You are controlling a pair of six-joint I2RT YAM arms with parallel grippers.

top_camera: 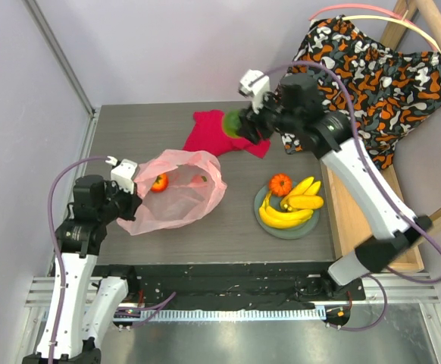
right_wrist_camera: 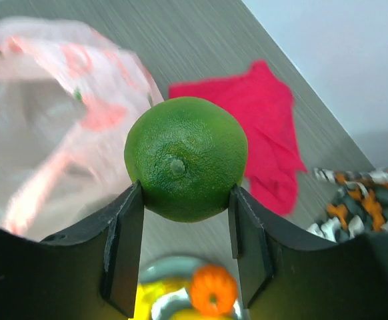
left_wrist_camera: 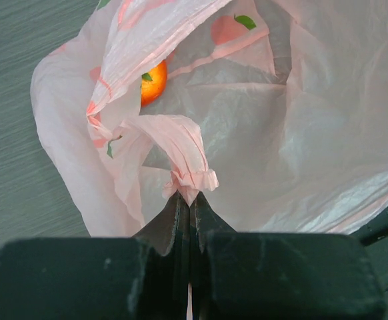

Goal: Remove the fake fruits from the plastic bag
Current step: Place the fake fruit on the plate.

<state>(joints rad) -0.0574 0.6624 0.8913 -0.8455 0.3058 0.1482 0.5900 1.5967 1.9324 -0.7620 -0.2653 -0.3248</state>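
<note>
The left gripper (left_wrist_camera: 189,200) is clamping, with its jaws fully closed, a gathered fold at the rim of the thin, crinkly, translucent pale-pink plastic bag (left_wrist_camera: 301,133). The bag is lying on the grey wood-grain table (top_camera: 129,129) with its mouth gaping open. A glossy orange round fruit (left_wrist_camera: 154,81) is sitting inside the bag near that rim. A second reddish shape (top_camera: 198,180) is printed on the film. The right gripper (right_wrist_camera: 184,200) is gripping a round, dimpled green plastic fruit (right_wrist_camera: 184,157) between its partly spread fingers, aloft and overlapping the edge of the crumpled red cloth (top_camera: 205,136) in the top view. To the right of the bag, a round grey-green plate (top_camera: 289,233) is carrying several yellow plastic bananas (top_camera: 292,208) and a small ribbed orange fruit (top_camera: 280,183).
</note>
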